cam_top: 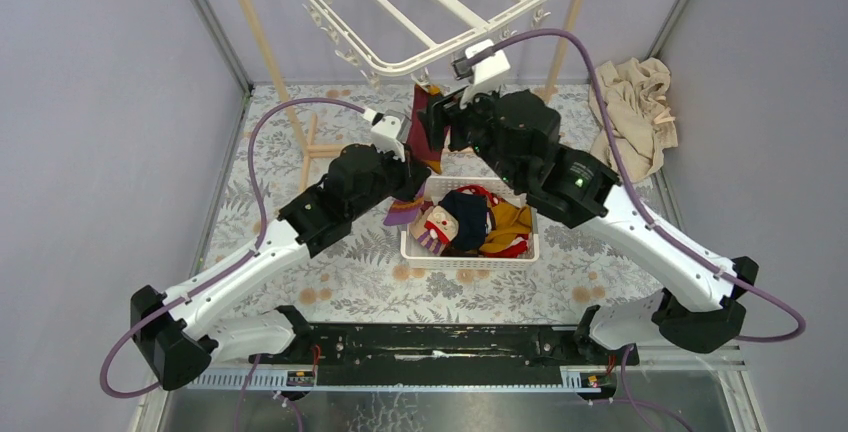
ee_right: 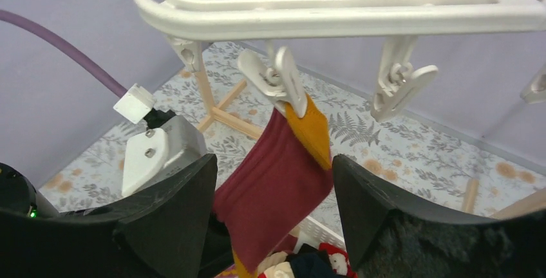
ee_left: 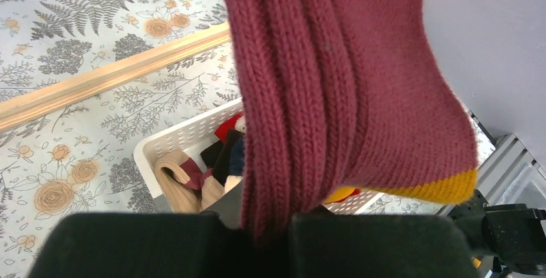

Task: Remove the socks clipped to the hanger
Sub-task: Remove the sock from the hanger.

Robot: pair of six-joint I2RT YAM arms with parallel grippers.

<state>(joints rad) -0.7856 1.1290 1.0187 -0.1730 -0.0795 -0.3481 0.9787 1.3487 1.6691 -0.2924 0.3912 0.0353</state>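
Item under inspection: one maroon sock (ee_right: 273, 188) with a mustard cuff (ee_right: 310, 130). It hangs from a white clip (ee_right: 283, 82) on the near rail of the hanger (ee_right: 335, 14), above the white basket (cam_top: 470, 260), which holds other socks and stands on the desk.

Left gripper (ee_left: 270, 226): clamped on the lower part of the sock, with the ribbed knit bunched between its fingers.

Right gripper (ee_right: 273, 162): jaws apart, one on each side of the sock just below the clip. Whether either pad touches the fabric cannot be told.

Handling assessment: the sock appears light, soft and limp. It folds and drapes under its own weight and would not keep its shape. The rib knit looks stretchy, so a pull from low down would probably lengthen the fabric before the clip lets go. The knit should give good friction against the pads and is not fragile, though a snag at the clip's teeth is possible.

Recommended hold: on the cuff, close under the clip, pulling downward and away from the rail.
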